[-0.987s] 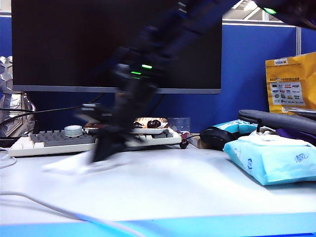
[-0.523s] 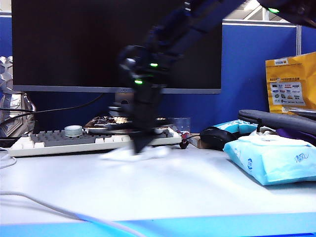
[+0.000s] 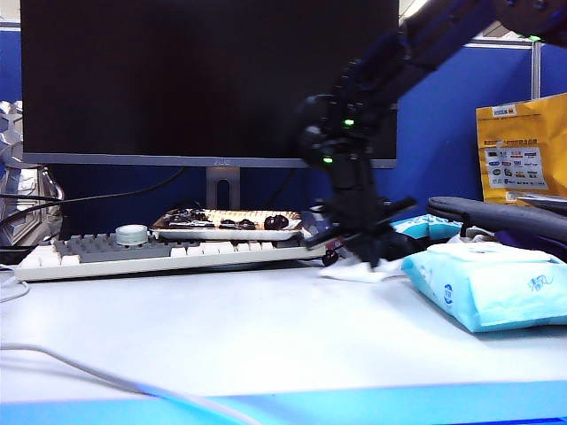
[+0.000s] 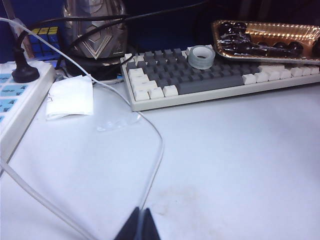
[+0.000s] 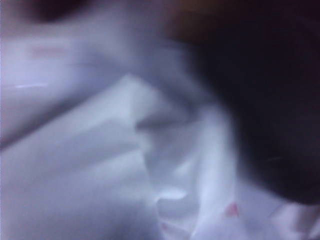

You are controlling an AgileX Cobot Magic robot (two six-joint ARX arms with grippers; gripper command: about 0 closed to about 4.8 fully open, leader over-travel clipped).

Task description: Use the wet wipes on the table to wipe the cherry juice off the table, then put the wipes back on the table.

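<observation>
The wet wipes (image 3: 359,274), a crumpled white sheet, lie pressed on the pale table (image 3: 266,336) just left of the blue pack. My right gripper (image 3: 368,258) points down onto the sheet and is shut on it. The right wrist view is blurred; it shows the white folds (image 5: 175,190) with small pink spots (image 5: 231,210). My left gripper (image 4: 141,223) rests low over the table on the left, jaws shut together and holding nothing. It is outside the exterior view. A faint smudge (image 4: 172,192) marks the table near it; whether this is cherry juice I cannot tell.
A puffy light blue pack (image 3: 487,288) sits right beside the right gripper. Behind are a keyboard (image 3: 133,252), a tray of cherries (image 3: 230,226), a monitor (image 3: 204,80) and a dark bag (image 3: 496,217). A white cable (image 3: 89,372) crosses the front left.
My right arm has swept from the left of the table to the right, dragging the wet wipes along the surface up to the blue pack.
</observation>
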